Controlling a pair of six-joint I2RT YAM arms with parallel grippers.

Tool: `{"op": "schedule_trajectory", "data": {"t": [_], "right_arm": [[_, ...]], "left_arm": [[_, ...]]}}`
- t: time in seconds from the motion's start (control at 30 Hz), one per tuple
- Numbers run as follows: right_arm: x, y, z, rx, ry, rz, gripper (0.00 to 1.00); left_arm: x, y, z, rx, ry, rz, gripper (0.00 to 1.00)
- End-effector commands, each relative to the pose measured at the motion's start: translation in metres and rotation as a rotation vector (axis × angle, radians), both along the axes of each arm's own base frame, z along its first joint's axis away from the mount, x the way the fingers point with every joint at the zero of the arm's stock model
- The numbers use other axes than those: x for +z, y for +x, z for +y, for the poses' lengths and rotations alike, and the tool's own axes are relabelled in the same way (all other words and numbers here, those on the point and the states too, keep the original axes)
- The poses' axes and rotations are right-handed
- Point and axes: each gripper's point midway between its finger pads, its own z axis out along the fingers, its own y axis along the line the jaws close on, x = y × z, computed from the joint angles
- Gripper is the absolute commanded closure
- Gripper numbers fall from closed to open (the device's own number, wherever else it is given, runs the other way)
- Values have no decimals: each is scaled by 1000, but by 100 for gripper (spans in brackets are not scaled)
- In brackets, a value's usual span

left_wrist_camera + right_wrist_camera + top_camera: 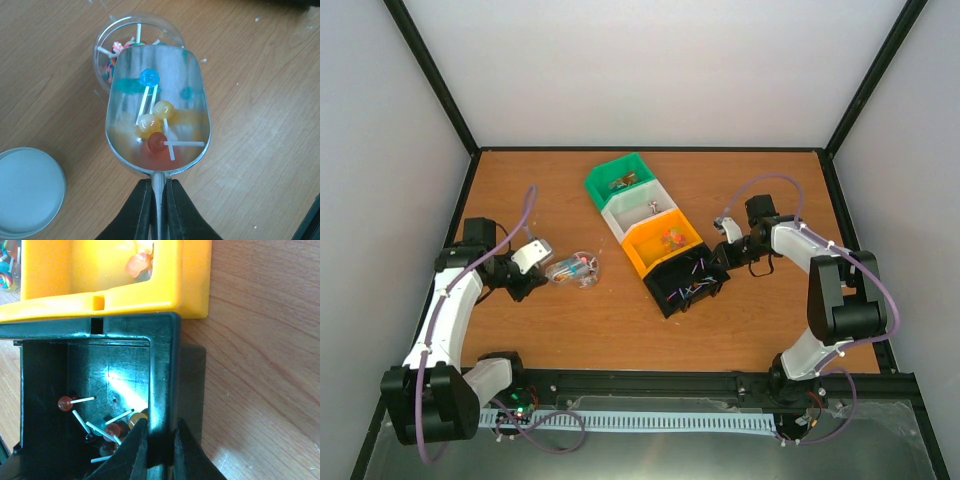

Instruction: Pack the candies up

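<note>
"Left wrist view, centre frame: where are the candies (150, 122)?"
"Four lie in the scoop (170, 65), handle clamped by the left claw (158, 186); the right claw (160, 435) clamps the black bin (162, 365) wall."

Four bins (617, 218) stand touching in a slanted row in the middle of the table (620, 330). My right pincer (160, 440) straddles the right-hand wall of the nearest bin (165, 365), which has candies (112, 430) inside. Left of the row is the jar (107, 45). My left pincer (159, 200) grips the scoop (165, 65) over it, with more candies on the scoop. The lid (27, 192) lies nearby.
</note>
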Motion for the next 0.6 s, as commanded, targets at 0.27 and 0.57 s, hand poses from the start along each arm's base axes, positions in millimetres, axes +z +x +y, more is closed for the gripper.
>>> {"op": "schedule_trajectory", "data": {"t": [0.27,0.57], "right_arm": [[-7,-5,7,33,31,44,97],[-6,-6,7,35,28,42,97]], "left_arm": [[6,5,16,-49,151,-12,99],[21,11,17,-102,248,1,99]]}}
